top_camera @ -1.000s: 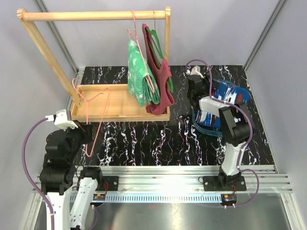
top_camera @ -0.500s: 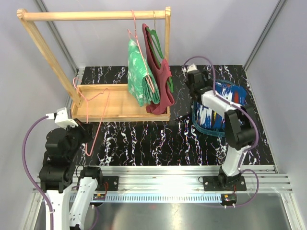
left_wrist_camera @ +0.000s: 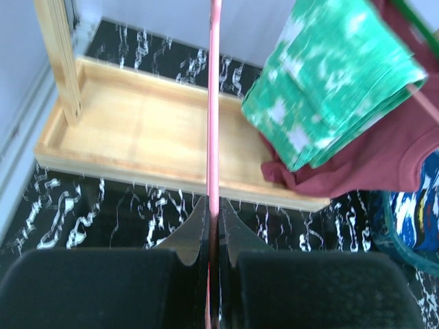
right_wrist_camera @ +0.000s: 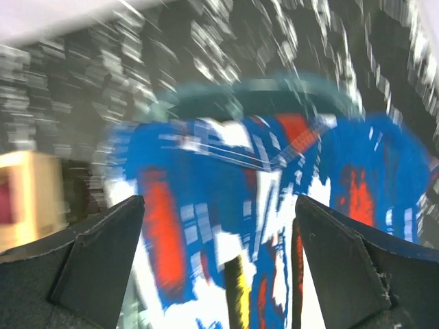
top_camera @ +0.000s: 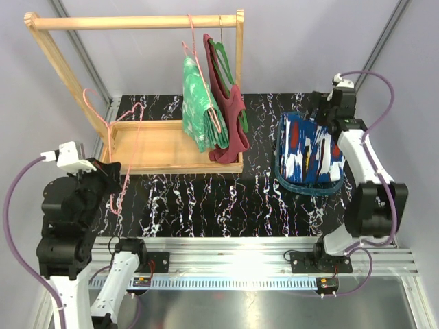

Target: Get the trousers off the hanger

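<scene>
Looking down from the top view: the right pincer (top_camera: 319, 116) is backing off, fingers apart and carrying nothing. It's leaving the blue splashed trousers (top_camera: 312, 151) folded just below it in a teal basket (top_camera: 302, 186), so that pair is looking done. The left pincer (top_camera: 108, 173) is lifting a bare pink wire hanger (top_camera: 134, 137).

Left wrist: it's clamping that thin stiff wire. Ahead and to its right, the green mottled trousers (left_wrist_camera: 329, 82) are hanging in soft folds against a maroon garment (left_wrist_camera: 343, 179), over the right end of the wooden tray (left_wrist_camera: 137, 130). That pair is still waiting.

Right wrist: everything's blurring, jaws wide apart, blue cloth underneath.
</scene>
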